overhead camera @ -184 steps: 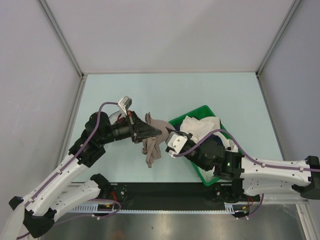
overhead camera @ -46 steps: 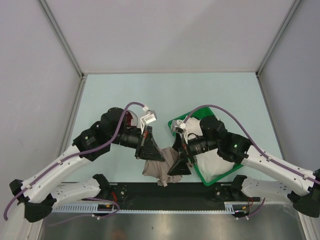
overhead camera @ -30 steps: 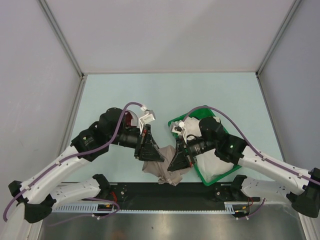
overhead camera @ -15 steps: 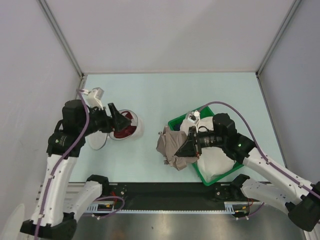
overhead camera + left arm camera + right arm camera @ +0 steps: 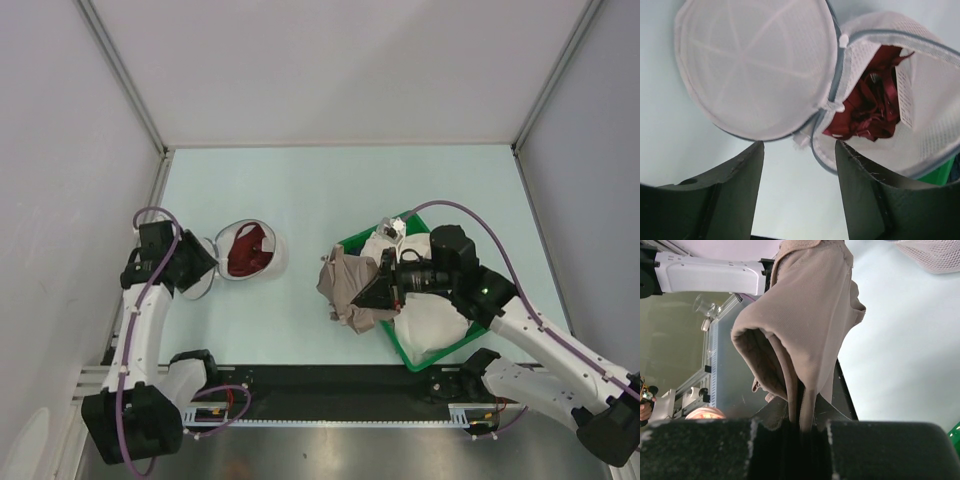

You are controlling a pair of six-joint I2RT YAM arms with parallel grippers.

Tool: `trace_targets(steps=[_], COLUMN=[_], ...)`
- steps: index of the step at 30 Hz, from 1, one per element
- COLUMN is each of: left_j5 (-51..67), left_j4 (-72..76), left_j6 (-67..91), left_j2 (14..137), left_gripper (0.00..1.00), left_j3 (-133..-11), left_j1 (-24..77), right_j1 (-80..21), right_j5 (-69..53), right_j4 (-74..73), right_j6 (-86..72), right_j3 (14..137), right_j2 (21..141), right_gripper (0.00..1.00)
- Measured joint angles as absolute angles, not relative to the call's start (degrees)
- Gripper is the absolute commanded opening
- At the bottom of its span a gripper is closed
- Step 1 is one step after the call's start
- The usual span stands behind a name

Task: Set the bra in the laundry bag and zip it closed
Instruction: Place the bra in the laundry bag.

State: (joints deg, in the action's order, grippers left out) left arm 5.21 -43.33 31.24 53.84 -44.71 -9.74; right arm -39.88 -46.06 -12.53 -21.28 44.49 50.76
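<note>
The white mesh laundry bag (image 5: pixel 274 256) lies spread open at the table's left, and the dark red bra (image 5: pixel 245 250) is bunched in its right half. In the left wrist view the empty left half (image 5: pixel 755 70) and the bra (image 5: pixel 872 107) in the right half (image 5: pixel 935 125) both show. My left gripper (image 5: pixel 203 265) (image 5: pixel 800 192) hovers open just left of the bag's hinge, with nothing between its fingers (image 5: pixel 732 195). My right gripper (image 5: pixel 377 290) (image 5: pixel 802 422) is shut on a taupe garment (image 5: pixel 345 285) (image 5: pixel 810 315), which hangs at the basket's left edge.
A green plastic basket (image 5: pixel 412 364) with white garments (image 5: pixel 430 325) stands at the right under the right arm. The black base rail (image 5: pixel 320 385) runs along the near edge. Grey walls enclose the table on three sides.
My left gripper let go of the taupe garment, swung left over the bag, then drew back to the bag's left side, open. My right gripper carried the garment right toward the basket.
</note>
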Motion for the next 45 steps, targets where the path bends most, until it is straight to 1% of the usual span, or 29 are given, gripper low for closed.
trace_targets(steps=[2,7,11,14,15,17,18,19,21,26,30,37,41,45], left_j5=[4.4,3.8,4.9,7.2,8.1,9.3,9.8,10.2,11.2,14.1,14.2,14.1,13.7,13.5], left_j4=[-41.1,-35.3,-31.5,-29.6,-29.0,-28.1,-27.7,-27.4,-26.9,-25.5,-25.9,-28.1,-29.9,-31.4], left_j6=[31.5,30.9,29.8,29.3,29.3,29.3,29.1,28.9,28.6,28.5,29.6,33.5,36.3,37.8], left_j2=[55.6,59.2,63.6,67.2,67.8,68.5,68.7,68.8,68.8,68.6,65.1,54.7,49.6,48.3], left_gripper=[0.56,0.56,0.52,0.43,0.35,0.28,0.21,0.16,0.00,0.00,0.00,0.00,0.00,0.00], left_j3=[-44.2,-43.2,-43.4,-43.6,-43.6,-43.6,-43.6,-43.6,-43.6,-43.5,-41.9,-38.7,-35.9,-34.5], left_j1=[-9.7,-9.7,-9.8,-9.8,-9.8,-9.8,-9.8,-9.8,-9.8,-9.7,-8.1,-2.3,-1.5,-1.5], right_j1=[-39.9,-39.9,-39.9,-39.9,-39.9,-40.2,-40.4,-40.8,-41.7,-45.0,-49.3,-55.7,-59.1,-61.5], right_j5=[-46.1,-46.5,-47.0,-46.9,-46.9,-46.7,-46.4,-45.9,-45.2,-41.5,-33.4,-12.4,-0.4,8.2], right_j4=[-12.4,-11.2,-10.5,-9.5,-9.0,-8.3,-8.2,-8.0,-7.7,-7.2,-9.8,-11.9,-9.9,-5.1], right_j6=[-21.1,-21.1,-21.4,-21.9,-22.0,-22.3,-22.3,-22.3,-22.3,-21.6,-18.2,-14.7,-14.7,-14.3], right_j3=[44.8,44.9,45.0,45.0,45.0,45.2,45.4,45.8,46.6,50.1,56.2,67.9,73.0,77.5], right_j2=[51.1,52.4,53.3,53.7,53.9,54.5,54.9,55.5,56.8,61.6,67.4,79.2,86.9,95.4], right_gripper=[0.00,0.00,0.00,0.00,0.00,0.00,0.00,0.00,0.00,0.00,0.00,0.00,0.00,0.00])
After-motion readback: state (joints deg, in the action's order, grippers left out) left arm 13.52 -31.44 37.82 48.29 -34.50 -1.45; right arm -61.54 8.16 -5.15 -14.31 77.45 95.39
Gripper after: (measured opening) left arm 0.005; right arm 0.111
